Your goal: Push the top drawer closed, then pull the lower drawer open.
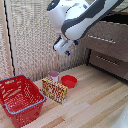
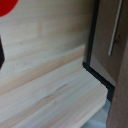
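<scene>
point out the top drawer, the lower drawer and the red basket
top drawer (image 1: 102, 39), exterior view, on its silver bar handle
lower drawer (image 1: 107, 61), exterior view, on its silver bar handle
red basket (image 1: 31, 107), exterior view, on its near side wall

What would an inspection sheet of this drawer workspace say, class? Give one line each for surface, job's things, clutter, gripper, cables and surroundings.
Surface: light wooden floor, bare in parts.
Job's things: top drawer stands out from the cabinet, dark gap above its front; lower drawer beneath it, silver bar handle, looks closed.
Clutter: red basket; patterned box upright; red bowl and pink cup behind it.
Gripper: gripper in the air, at the exterior view's left of the drawers, touching nothing; jaws unclear.
Cables: nothing seen.
Surroundings: pale woven wall panel behind.
</scene>
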Controlling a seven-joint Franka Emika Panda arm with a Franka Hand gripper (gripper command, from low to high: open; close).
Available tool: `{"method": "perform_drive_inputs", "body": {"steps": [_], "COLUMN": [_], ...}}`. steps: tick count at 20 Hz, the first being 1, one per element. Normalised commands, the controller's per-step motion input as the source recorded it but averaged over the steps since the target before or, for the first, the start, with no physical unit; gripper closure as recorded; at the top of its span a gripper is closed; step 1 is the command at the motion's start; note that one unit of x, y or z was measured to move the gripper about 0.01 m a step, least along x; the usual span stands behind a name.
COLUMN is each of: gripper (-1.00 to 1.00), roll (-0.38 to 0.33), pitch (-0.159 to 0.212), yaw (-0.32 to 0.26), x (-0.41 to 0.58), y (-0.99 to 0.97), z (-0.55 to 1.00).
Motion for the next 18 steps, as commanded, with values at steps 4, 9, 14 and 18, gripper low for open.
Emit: {"method": "perform_drive_inputs", "body": {"steps": [4,9,14,18], "gripper": [-1.00,-1.00,-1.00,-1.00], "roll": [-0.375,-0.375,-0.373,-0.291], "pitch": [0.001,0.000,-0.013,-0.072], "yaw": [0.000,0.006,0.078,0.114], "x": [0.000,0.000,0.000,0.000], "y": [0.21,0.16,-0.01,-0.25], "z": [0.14,0.09,0.06,0.07]}}
